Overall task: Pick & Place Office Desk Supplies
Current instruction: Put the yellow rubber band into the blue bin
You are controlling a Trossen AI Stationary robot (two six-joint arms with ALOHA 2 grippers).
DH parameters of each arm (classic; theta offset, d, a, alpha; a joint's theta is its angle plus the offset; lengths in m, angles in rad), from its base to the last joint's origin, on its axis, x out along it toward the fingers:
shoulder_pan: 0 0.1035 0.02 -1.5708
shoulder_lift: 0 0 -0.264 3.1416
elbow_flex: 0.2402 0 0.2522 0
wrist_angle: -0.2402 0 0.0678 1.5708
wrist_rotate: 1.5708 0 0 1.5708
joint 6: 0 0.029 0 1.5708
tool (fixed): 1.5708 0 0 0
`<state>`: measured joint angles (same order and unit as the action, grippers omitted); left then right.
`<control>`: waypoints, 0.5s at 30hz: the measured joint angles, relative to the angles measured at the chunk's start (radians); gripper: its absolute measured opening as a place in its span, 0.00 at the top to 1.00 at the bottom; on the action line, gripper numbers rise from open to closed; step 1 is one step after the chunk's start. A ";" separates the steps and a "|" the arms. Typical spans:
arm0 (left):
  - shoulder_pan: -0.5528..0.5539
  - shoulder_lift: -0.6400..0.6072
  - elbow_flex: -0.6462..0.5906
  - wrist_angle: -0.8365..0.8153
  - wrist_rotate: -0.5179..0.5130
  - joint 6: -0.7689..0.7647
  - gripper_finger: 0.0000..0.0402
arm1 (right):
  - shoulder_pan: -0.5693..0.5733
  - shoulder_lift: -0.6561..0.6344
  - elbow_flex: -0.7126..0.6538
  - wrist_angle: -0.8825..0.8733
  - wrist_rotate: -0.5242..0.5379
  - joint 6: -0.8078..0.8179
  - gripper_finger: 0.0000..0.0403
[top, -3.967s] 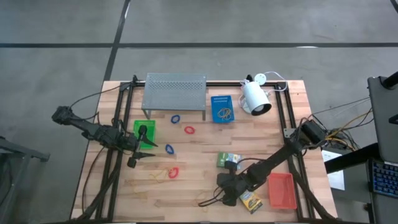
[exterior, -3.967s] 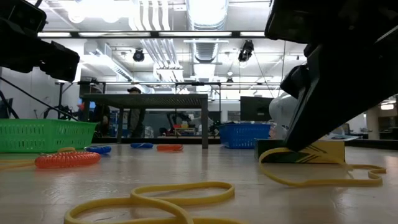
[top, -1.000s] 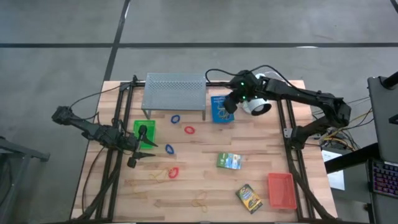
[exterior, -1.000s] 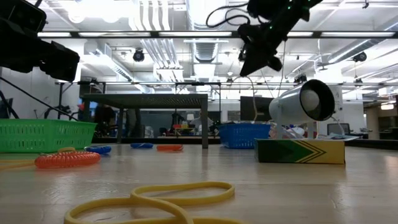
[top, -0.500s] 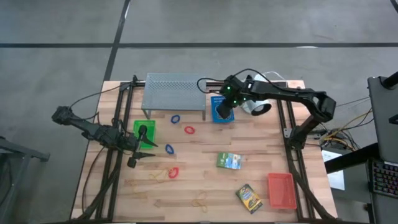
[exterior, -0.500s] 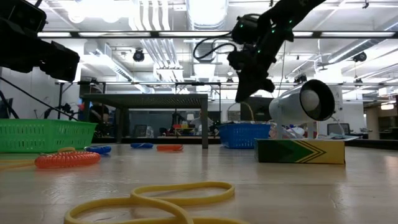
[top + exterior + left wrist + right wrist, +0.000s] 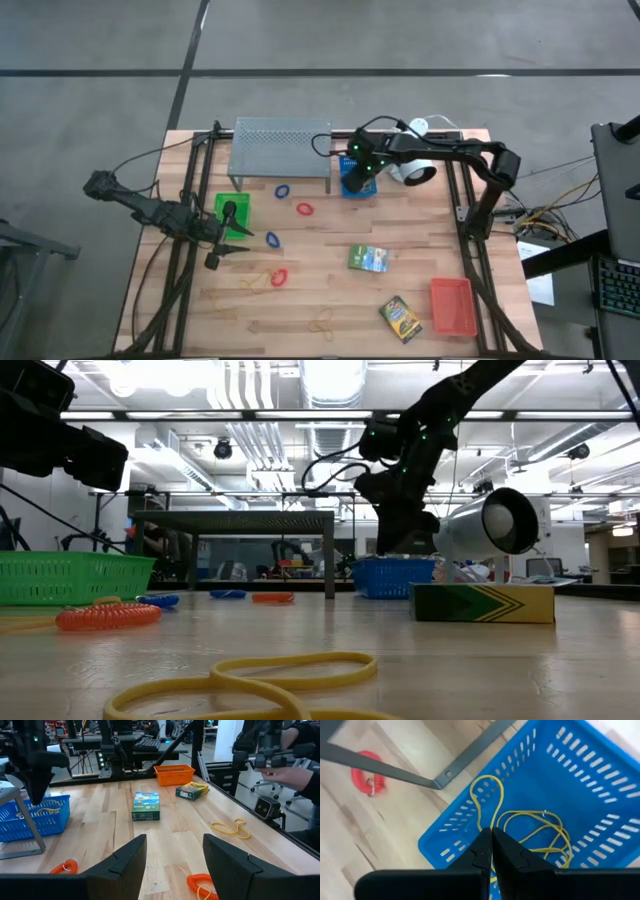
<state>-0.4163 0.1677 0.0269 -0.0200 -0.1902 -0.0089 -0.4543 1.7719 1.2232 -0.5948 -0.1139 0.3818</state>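
Over the blue tray (image 7: 357,176) at the bench's far side, my right tool (image 7: 491,851) is pinched shut on a yellow rubber band (image 7: 492,805), which could snag the rim and spring out when I let go.

High view: straight down over whole table (image 7: 420,290). Low view: tabletop level, facing blue tray (image 7: 390,576). Left wrist: looks across toward that tray (image 7: 30,820). Right wrist: close above it (image 7: 580,785). All four share it.

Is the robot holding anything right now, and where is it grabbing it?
The right end effector pinches one loop of a thin yellow rubber band over the blue plastic tray. The left holds nothing.
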 joint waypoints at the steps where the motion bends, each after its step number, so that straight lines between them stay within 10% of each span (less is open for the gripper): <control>1: 0.000 0.000 0.000 0.000 0.000 0.000 0.50 | -0.001 0.005 0.000 -0.003 0.000 0.019 0.98; 15: 0.000 0.000 0.000 0.000 0.000 0.000 0.50 | -0.004 0.024 0.000 -0.040 0.000 0.160 0.98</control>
<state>-0.4162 0.1677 0.0269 -0.0200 -0.1905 -0.0090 -0.4583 1.7954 1.2232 -0.6346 -0.1135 0.5420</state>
